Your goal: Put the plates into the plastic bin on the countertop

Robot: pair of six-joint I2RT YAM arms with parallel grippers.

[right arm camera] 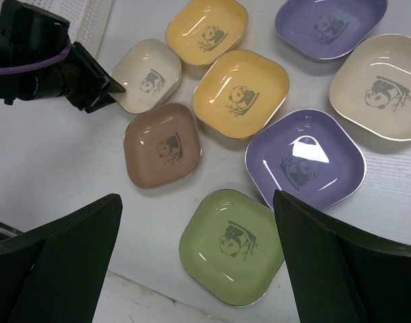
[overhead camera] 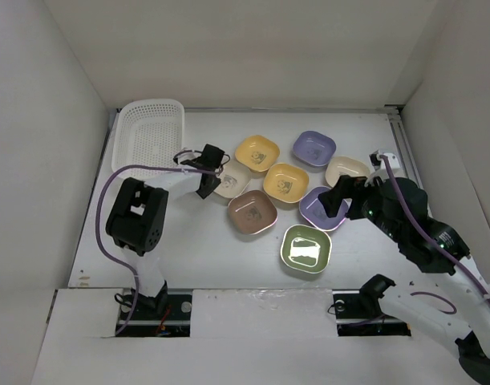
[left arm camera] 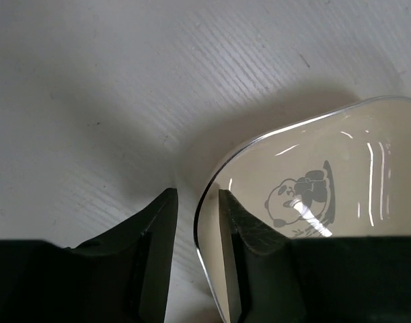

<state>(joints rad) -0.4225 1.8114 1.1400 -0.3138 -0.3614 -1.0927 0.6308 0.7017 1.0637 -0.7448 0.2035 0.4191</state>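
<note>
Nothing binned yet — all eight plates lie on the bench right of the empty bin, the left hand, narrowly parted, straddling the rim of the cream plate nearest the bin, the right hand wide open over the rest.

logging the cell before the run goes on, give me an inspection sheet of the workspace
surface: white countertop, matte, no spills seen
job's things: eight plates all on the countertop; plastic bin holds none
clutter: nothing seen
grippers: left gripper open, fingers either side of the cream plate rim; right gripper open wide, holding nothing
cables: purple cable loops off the left arm, another runs along the right arm
surroundings: white walls on three sides
</note>
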